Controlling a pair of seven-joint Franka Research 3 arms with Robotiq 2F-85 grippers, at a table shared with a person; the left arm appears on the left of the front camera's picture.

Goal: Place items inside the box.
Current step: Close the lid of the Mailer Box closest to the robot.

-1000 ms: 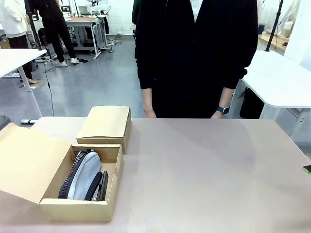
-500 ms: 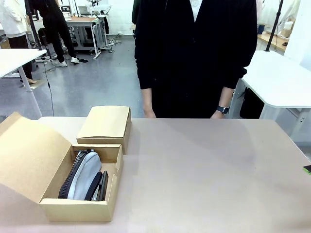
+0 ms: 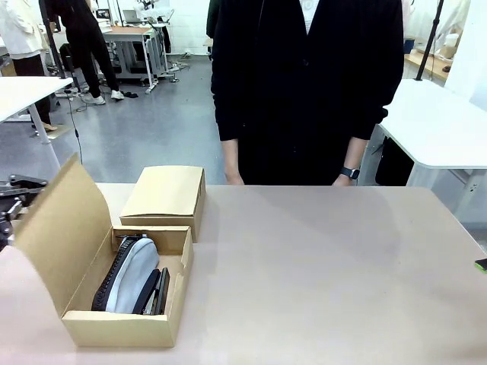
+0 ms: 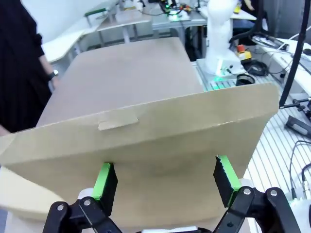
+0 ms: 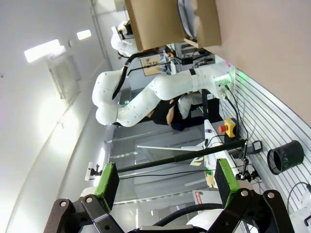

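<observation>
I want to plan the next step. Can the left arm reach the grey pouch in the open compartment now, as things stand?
Probably not directly. The raised flap stands between the left end effector and the grey pouch, with the open fingers against the flap's outer face. The arm would have to come over the flap.

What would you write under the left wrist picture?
Open left hand pushing up the box's flap lid.

The raised flap walls off the open compartment from my left side, and my left gripper sits spread right behind it. From above and from the right the table's right half lies bare, a person at its far edge.
</observation>
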